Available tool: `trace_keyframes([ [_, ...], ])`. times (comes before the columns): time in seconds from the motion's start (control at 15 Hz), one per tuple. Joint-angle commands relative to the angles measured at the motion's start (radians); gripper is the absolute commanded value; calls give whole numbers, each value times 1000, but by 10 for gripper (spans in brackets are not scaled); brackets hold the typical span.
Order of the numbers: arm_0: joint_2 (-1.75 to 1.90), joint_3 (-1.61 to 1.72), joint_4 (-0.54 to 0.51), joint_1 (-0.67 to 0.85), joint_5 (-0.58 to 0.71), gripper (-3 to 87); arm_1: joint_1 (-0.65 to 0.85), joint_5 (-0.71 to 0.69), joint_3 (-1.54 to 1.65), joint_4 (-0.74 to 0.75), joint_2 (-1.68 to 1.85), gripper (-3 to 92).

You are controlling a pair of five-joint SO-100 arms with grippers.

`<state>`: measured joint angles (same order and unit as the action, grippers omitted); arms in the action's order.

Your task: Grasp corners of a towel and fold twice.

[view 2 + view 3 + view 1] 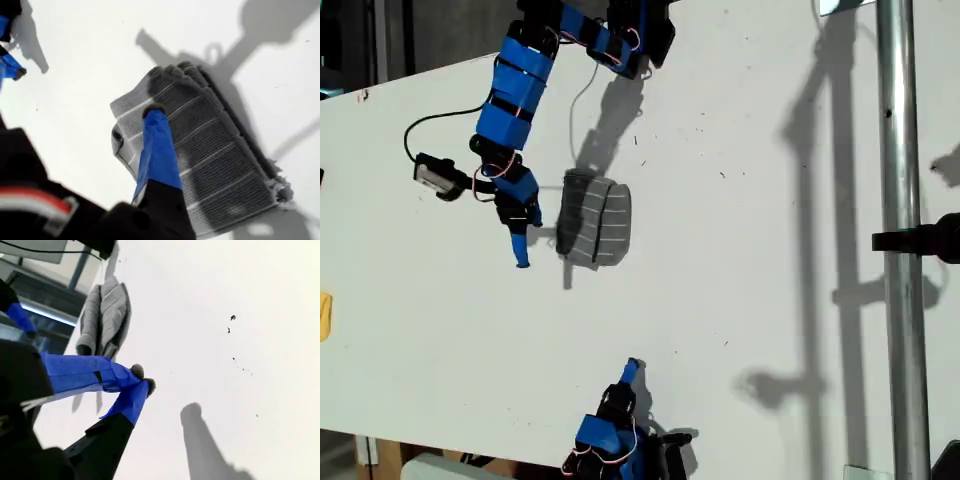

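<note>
Towel [596, 220] sits on the white table [770, 250], upper-middle of the exterior view, already a compact layered bundle w/ stripes showing. Looks like both folds are done or nearly, judging by the stacked edges in the first wrist view [210, 150].

My first gripper [523, 245] is just beside the bundle on the exterior view's left, tip pointing down at the table. In its wrist view only one blue finger [157, 145] shows in front of the cloth, other jaw not visible, so can't tell how wide it is. Doesn't seem to be holding anything.

My second gripper [142, 380] is well apart from the towel, near the bottom edge of the exterior view [632, 370], fingertips pressed together, nothing between them.

Key relation: bundle's long axis runs roughly top-to-bottom in the exterior view, parallel to my first gripper's finger, w/ that arm by far the nearer. Any tidy-up or corner [119, 106] regrasp should prob come from it
</note>
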<state>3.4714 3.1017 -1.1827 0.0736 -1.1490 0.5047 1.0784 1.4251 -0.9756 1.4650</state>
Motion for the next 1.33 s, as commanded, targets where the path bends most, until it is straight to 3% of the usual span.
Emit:
trace_keyframes([
  [0.0, 8, 14, -5, 14, -41, -25, 26, -20, 32, -77, 166, 226],
  [0.13, 8, 15, -25, 29, -137, -23, -5, 34, 74, -339, 209, 112],
  [0.27, 8, 17, -100, 55, -399, -23, -129, 138, 334, -414, 295, 106],
  [0.33, 8, 17, -104, 63, -495, -23, -193, 218, 523, -377, 367, 106],
  [0.4, 8, 17, -106, 64, -465, -23, -249, 293, 729, -288, 466, 102],
  [0.53, 8, 17, -107, 64, -242, -23, -350, 449, 1132, -140, 779, 83],
  [0.67, 6, 17, -107, 58, 196, -23, -439, 597, 1345, -184, 1126, 75],
  [0.8, 6, 17, -107, 58, 198, -23, -483, 687, 1474, -322, 1536, 78],
  [0.93, 6, 17, -107, 58, 198, -23, -436, 569, 1470, -454, 1830, 46],
  [1.13, 6, 17, -107, 60, 198, -23, -423, 546, 1471, -457, 1821, 65],
  [1.27, 6, 17, -107, 60, 198, -23, -460, 400, 1470, -482, 1821, 69],
])
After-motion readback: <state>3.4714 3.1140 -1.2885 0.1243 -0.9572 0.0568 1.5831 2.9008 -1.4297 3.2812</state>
